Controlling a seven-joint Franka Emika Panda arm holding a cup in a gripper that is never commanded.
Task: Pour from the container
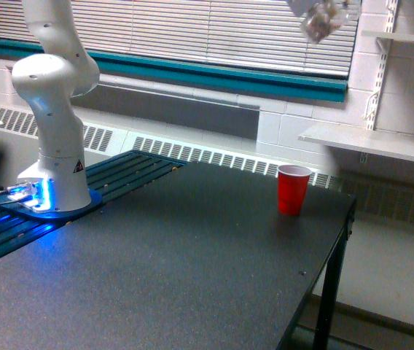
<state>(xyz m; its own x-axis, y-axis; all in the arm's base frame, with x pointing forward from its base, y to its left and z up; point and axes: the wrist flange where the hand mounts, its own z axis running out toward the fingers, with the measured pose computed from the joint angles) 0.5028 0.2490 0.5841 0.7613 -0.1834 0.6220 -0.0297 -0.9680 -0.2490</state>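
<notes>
White robot arm base (52, 138) at the exterior view's left, bolted on a blue-lit mount at the far-left edge of a dark table (170, 262). Closed window blinds (192, 33) behind, running across the wall. High at the top edge, toward the exterior view's right: a clear container (318, 20), tilted, with brownish-pink bits showing through. Gripper itself cut off by the frame, so jaws out of sight; cannot tell whether open or clamped, nor where exactly the container sits against them. Well below it, slightly to the left: a red cup (293, 189), upright on the table near the far-right edge. White wall shelf (371, 142) at the far right.
</notes>
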